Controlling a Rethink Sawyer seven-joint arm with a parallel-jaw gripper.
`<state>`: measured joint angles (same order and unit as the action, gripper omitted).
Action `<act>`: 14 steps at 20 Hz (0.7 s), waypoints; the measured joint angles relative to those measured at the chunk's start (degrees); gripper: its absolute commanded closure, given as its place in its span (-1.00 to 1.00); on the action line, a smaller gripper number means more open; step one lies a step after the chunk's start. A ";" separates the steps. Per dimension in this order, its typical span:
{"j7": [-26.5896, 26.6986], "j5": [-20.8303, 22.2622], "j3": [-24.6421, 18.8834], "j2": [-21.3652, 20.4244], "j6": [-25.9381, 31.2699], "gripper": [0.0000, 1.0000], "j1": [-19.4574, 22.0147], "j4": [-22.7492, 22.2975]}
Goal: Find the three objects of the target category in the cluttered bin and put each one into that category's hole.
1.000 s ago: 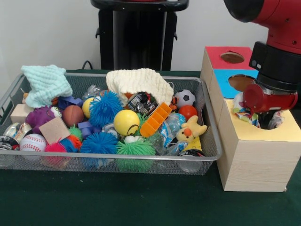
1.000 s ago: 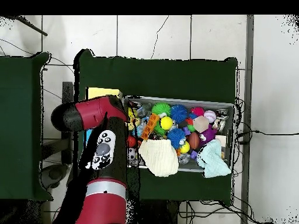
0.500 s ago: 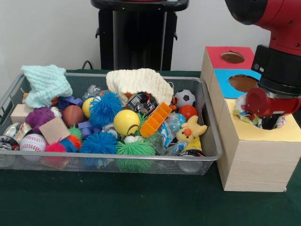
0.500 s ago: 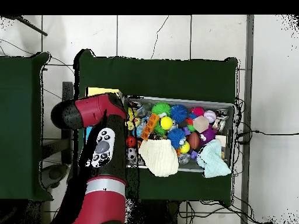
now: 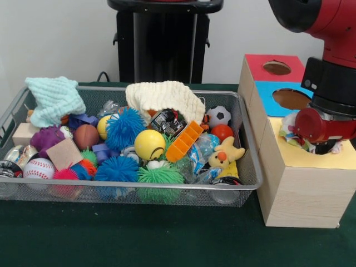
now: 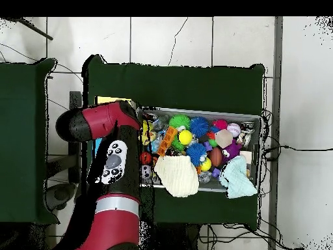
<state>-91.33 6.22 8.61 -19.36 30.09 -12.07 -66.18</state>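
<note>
Here end effector point(image 5: 322, 146) over yellow hole point(image 5: 324, 149), beside crinkly packet point(image 5: 289, 127); grip state unclear.

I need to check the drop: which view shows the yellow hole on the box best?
The front view: the yellow hole sits under the gripper, with a crinkly packet bunched at its rim. Overhead, the arm hides that hole entirely.

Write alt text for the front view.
A red robot arm's claw sits at the hole in the yellow top of a wooden box, a crinkly multicoloured item bunched beside it. Left of the box, a wire bin overflows with balls, spiky toys and cloths.
</note>
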 measured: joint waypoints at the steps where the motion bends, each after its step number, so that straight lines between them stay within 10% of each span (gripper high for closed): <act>1: 0.00 0.01 0.02 0.06 0.13 1.00 -0.01 0.14; 14: 0.00 0.00 0.80 0.44 0.91 1.00 -0.56 0.84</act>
<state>-91.33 6.22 9.41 -18.92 31.00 -12.62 -65.34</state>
